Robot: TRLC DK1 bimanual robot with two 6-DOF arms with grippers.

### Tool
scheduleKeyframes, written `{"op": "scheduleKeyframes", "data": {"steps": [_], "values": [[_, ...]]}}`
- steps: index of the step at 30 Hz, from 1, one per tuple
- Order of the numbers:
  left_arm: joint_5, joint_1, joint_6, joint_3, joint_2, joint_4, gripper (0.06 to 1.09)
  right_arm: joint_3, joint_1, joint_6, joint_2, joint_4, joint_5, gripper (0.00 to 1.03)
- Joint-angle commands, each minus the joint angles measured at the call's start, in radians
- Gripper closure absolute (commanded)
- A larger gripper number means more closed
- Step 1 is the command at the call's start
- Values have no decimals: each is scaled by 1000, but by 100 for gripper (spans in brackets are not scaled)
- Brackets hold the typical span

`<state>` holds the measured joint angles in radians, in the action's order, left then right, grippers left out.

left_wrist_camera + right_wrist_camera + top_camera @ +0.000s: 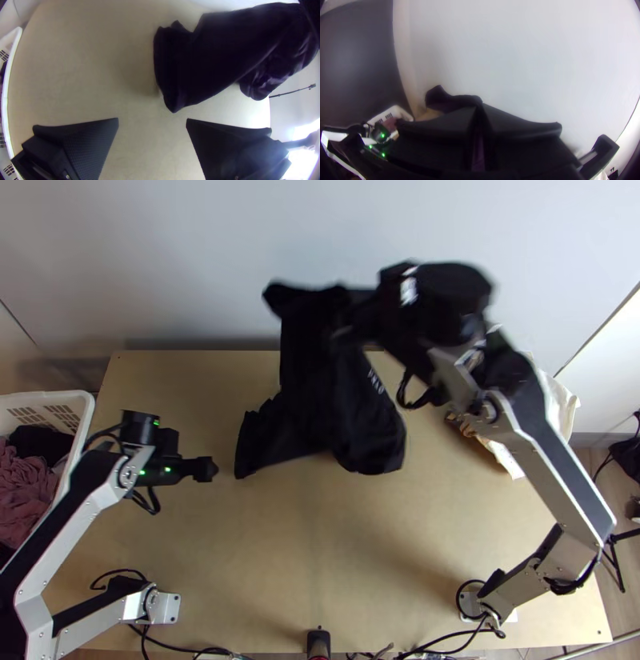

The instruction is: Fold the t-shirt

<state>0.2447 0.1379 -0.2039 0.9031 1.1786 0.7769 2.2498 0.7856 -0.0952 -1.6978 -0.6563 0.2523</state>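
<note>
In the top view my right gripper is high above the table's far edge, shut on an upper part of the black t-shirt. The shirt hangs bunched and draped, its lower part reaching down over the table, with small light print on one side. My left gripper stands left of the shirt, apart from it. In the left wrist view the left gripper has widely parted fingers with nothing between them, and the shirt hangs beyond. In the right wrist view the shirt is pinched by the right gripper.
A white basket with dark and reddish cloths stands at the table's left. Cream cloth lies at the far right, partly behind the right arm. Bare table shows nearer the bases; a wall rises behind.
</note>
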Motion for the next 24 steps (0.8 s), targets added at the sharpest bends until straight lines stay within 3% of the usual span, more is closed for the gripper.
{"op": "scheduleKeyframes", "data": {"steps": [1, 12, 24], "values": [[-1, 115, -77, -9, 38, -85, 10, 106, -26, 29, 47, 150, 71, 100], [-1, 238, -149, 13, 19, -200, 10, 100, -37, 22, 115, 176, 90, 100], [-2, 167, -172, 49, -31, -163, 10, 105, 6, 25, 155, 175, 97, 100]]}}
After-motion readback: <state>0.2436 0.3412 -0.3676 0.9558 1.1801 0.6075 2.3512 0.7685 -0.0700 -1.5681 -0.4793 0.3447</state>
